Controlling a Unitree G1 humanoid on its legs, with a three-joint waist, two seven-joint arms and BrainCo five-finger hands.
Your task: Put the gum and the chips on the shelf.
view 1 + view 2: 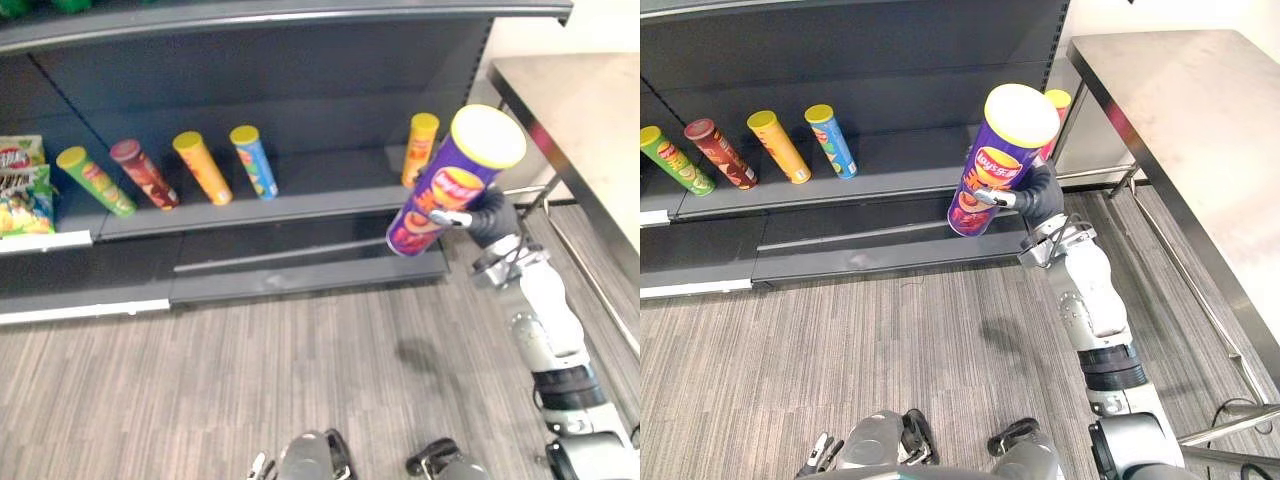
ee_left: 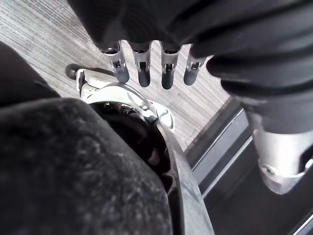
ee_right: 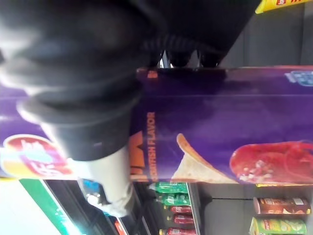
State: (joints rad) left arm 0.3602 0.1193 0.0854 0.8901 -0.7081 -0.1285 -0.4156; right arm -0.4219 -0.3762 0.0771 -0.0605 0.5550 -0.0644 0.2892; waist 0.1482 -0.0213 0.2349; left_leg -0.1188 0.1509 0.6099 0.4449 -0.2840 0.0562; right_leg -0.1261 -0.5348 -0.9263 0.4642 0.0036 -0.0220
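Note:
A purple chips can (image 1: 455, 180) with a yellow lid is held tilted in the air in front of the dark shelf (image 1: 330, 205), near its right end. My right hand (image 1: 1038, 197) is shut on the can (image 1: 1000, 160) around its lower half; its thumb (image 3: 105, 171) and fingers wrap the purple can (image 3: 220, 122). My left hand (image 2: 151, 68) hangs low beside my body over the floor, its fingers straight and holding nothing.
Several chips cans stand upright on the shelf: green (image 1: 95, 181), red (image 1: 145, 174), orange (image 1: 203, 167), blue (image 1: 254, 161), and another orange one. Snack bags (image 1: 22, 185) sit at the left end. A steel table (image 1: 1200, 130) stands to the right.

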